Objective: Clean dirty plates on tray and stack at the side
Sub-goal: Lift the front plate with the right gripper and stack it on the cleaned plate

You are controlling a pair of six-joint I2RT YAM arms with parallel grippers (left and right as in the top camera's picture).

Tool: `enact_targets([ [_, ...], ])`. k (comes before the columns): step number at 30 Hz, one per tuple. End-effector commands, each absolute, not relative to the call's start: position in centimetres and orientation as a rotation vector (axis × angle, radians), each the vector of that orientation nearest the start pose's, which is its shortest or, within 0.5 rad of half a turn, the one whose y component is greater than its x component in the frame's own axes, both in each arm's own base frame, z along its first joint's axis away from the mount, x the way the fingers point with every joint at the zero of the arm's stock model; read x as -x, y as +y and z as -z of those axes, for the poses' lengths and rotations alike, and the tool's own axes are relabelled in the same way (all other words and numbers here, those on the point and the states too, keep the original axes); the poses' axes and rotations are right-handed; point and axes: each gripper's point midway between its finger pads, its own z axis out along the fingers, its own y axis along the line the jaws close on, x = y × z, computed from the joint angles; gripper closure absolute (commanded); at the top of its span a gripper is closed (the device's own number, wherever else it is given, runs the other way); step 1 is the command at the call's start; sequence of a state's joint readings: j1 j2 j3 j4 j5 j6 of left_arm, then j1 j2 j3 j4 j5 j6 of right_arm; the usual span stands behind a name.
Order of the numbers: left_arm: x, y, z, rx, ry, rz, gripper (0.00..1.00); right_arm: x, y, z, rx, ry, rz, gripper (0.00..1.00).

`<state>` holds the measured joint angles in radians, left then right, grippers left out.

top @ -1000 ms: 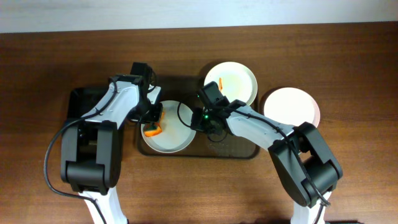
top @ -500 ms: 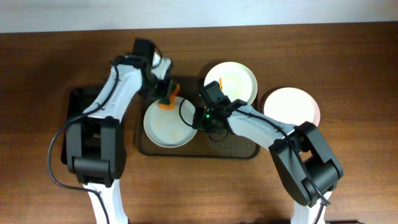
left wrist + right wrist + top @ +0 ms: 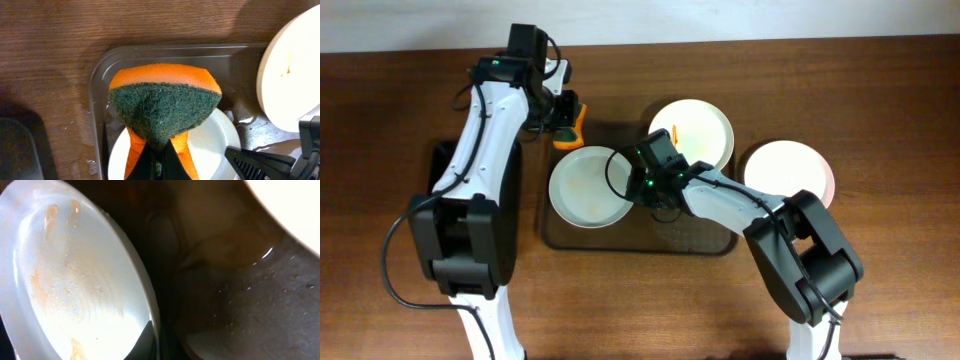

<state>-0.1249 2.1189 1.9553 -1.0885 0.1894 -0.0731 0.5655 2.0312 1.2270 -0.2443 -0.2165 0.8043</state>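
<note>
Three plates to track. Nearest you, the near plate (image 3: 588, 187) lies in the left half of the tray (image 3: 700, 243). Your right gripper (image 3: 642, 190) looks pinched on its right rim. The right wrist view shows a pale orange film smeared across its well.

A second ago the sponge (image 3: 570, 122) was down in that plate. Now your left gripper (image 3: 565, 118) has lifted it away to above the tray's far-left corner, jaws clamped narrow on the green pad, orange body outward. I judge the scrub pass is over but the plate is not fully clean.

Further right, the side plate (image 3: 788, 172) rests on the table off the tray, plain white. Farthest, the far plate (image 3: 692, 133) sits at the tray's far-right corner, its orange streak unwiped.
</note>
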Motion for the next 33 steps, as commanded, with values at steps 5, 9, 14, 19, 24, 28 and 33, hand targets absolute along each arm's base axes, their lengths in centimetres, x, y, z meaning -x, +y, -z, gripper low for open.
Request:
enact_targets([
  [5,-48.1,-6.8,-13.5,-0.030,2.821,0.283,1.00,-38.0,25.3,-5.6,-0.062,2.799,-0.662,0.96],
  [9,-48.2,-5.3,-13.5,0.015,2.822,0.275,1.00,-38.1,22.2,-11.0,0.107,2.689,-0.292,0.96],
  [14,-48.3,-3.3,-13.5,0.067,2.820,0.247,1.00,-38.1,19.1,-15.4,0.181,2.425,0.327,0.96],
  [19,-48.3,-2.0,-13.4,0.106,2.824,0.241,1.00,-36.7,19.7,-20.9,0.187,2.067,0.699,0.96],
  [24,-48.3,-2.0,-13.4,0.106,2.824,0.242,1.00,-35.1,20.7,-24.0,0.223,1.887,0.852,0.96],
  [28,-48.0,-2.0,-13.3,0.107,2.835,0.242,1.00,-35.1,21.0,-23.4,0.240,1.915,0.821,0.96],
  [33,-48.0,-2.0,-13.3,0.108,2.837,0.242,1.00,-34.4,24.0,-17.9,0.277,2.253,0.397,0.96],
])
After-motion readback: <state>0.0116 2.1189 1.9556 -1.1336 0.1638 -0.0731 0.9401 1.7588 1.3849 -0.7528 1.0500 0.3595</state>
